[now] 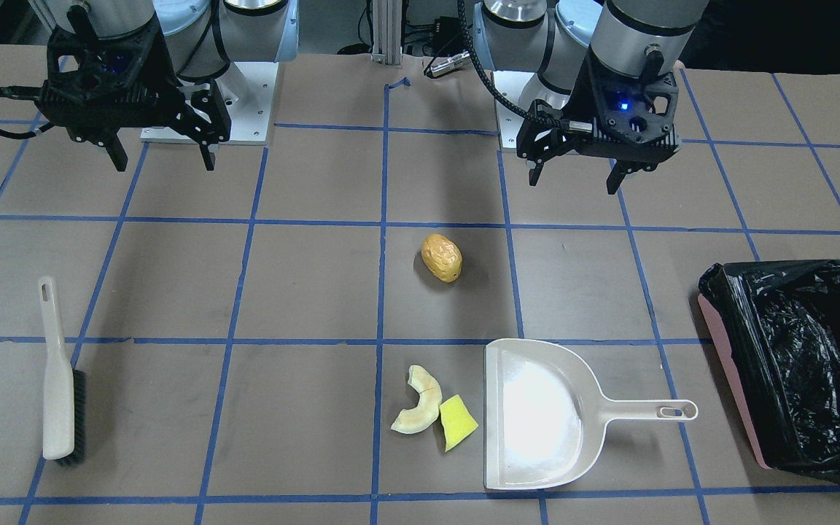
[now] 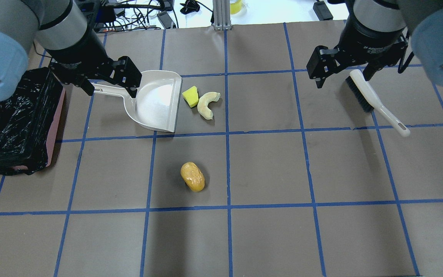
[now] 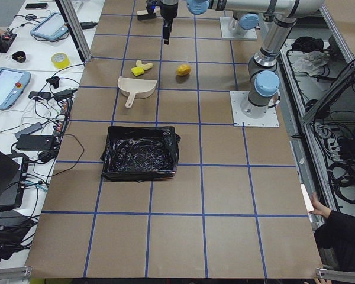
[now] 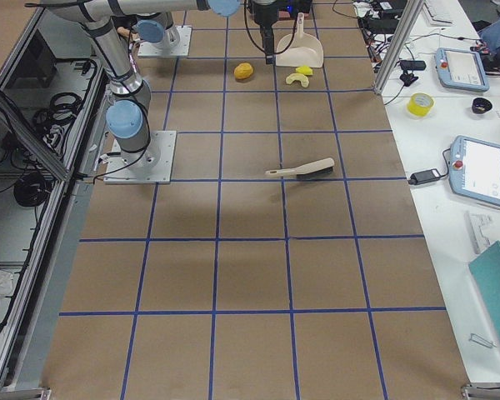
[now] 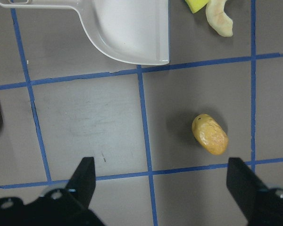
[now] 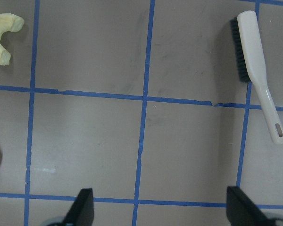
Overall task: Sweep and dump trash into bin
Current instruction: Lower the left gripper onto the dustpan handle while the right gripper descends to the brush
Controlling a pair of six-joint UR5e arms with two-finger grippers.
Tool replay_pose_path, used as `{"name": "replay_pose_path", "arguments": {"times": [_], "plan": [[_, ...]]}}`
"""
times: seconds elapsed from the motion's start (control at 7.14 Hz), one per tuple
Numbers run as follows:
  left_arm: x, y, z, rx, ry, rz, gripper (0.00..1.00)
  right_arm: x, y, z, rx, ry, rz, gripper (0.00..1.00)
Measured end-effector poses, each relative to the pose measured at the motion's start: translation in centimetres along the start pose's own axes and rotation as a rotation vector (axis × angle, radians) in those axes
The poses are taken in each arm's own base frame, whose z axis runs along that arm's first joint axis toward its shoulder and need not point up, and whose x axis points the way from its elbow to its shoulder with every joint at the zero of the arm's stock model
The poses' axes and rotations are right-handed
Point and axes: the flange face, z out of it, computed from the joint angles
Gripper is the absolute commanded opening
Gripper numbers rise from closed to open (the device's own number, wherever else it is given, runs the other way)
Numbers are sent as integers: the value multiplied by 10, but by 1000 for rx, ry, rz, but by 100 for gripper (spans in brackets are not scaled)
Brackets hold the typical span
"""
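The left tool [image 1: 574, 180] and right tool [image 1: 165, 164] hang spread and empty. The rind slice [image 2: 207, 104] and yellow wedge [image 2: 190, 96] lie just off the dustpan's [image 2: 156, 102] open lip, the potato lump [image 2: 192, 176] farther off. The brush [image 2: 375, 100] lies well beyond them, nearest the right arm. The bin [image 2: 10, 119] sits past the dustpan's handle.

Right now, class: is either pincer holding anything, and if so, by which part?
Nothing is held. The left pincer and the right pincer both hang open and empty in the air. The dustpan and the brush lie free, ungrasped.
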Motion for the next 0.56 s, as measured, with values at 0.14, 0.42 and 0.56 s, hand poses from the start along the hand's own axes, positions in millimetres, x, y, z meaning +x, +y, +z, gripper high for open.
{"name": "replay_pose_path", "arguments": {"times": [0.14, 0.42, 0.56], "plan": [[-9, -10, 5, 10, -4, 62, 100, 4, -1, 0, 0, 2, -1, 100], [-63, -35, 26, 14, -7, 229, 100, 38, -8, 6, -9, 1, -25, 100], [-91, -48, 42, 10, -8, 336, 100, 61, -16, 16, -28, 2, -47, 100]]}}
